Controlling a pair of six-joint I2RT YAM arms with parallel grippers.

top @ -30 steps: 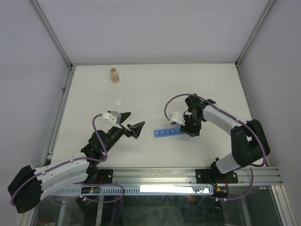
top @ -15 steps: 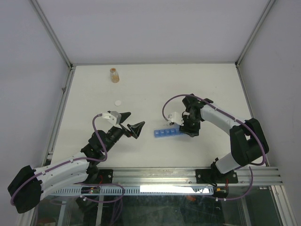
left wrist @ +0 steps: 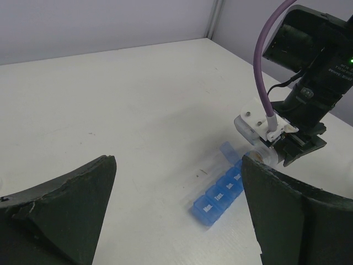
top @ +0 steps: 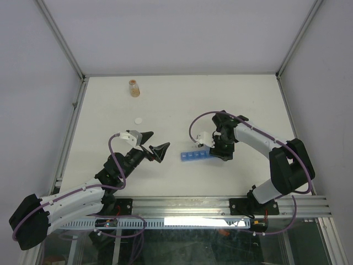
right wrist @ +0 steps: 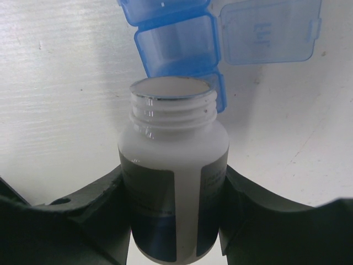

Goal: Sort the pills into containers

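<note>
The containers (top: 194,155) are a strip of blue compartments lying mid-table, also in the left wrist view (left wrist: 220,192) and the right wrist view (right wrist: 177,47). One lid (right wrist: 270,31) at the strip's right end stands open. My right gripper (top: 220,149) is shut on an uncapped white bottle (right wrist: 174,171), tilted with its mouth just over the open compartment. I cannot see any pills. My left gripper (top: 154,146) is open and empty, to the left of the strip.
A small amber bottle (top: 133,88) stands at the far left of the table. A small white round cap (top: 139,120) lies between it and my left gripper. Metal frame rails run along the table's sides.
My right gripper has stayed in place with the white bottle, at the strip's end. The left arm has not moved.
</note>
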